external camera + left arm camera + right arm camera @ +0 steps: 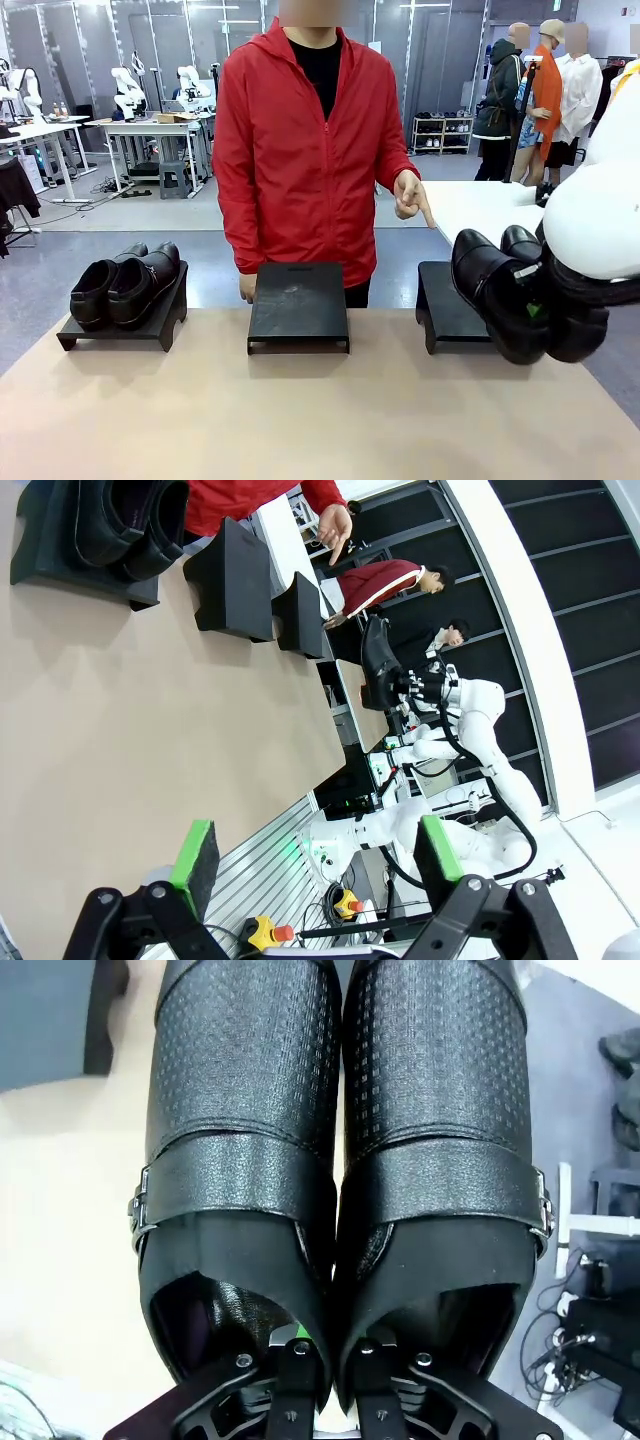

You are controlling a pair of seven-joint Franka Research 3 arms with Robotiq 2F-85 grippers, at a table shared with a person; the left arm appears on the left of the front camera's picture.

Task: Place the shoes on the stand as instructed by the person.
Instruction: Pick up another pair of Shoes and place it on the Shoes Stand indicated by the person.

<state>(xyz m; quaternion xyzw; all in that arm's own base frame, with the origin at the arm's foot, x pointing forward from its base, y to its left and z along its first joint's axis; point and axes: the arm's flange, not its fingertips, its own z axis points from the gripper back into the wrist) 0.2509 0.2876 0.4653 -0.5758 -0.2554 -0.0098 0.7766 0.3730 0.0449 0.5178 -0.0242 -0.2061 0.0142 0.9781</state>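
Shoes [505,290] beside right stand [445,305]

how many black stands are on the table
3: the left stand carries a pair of shoes, the middle stand is bare, the right stand sits behind the held pair.

In the front view, your right hand [535,305] is mostly hidden behind the held pair of shoes [515,292] and the white arm, and those shoes cover part of the right stand [445,305]. The person's [305,160] one hand [247,288] sits half behind the middle stand [298,305]. In the right wrist view, the toes [340,1020] run past the top edge.
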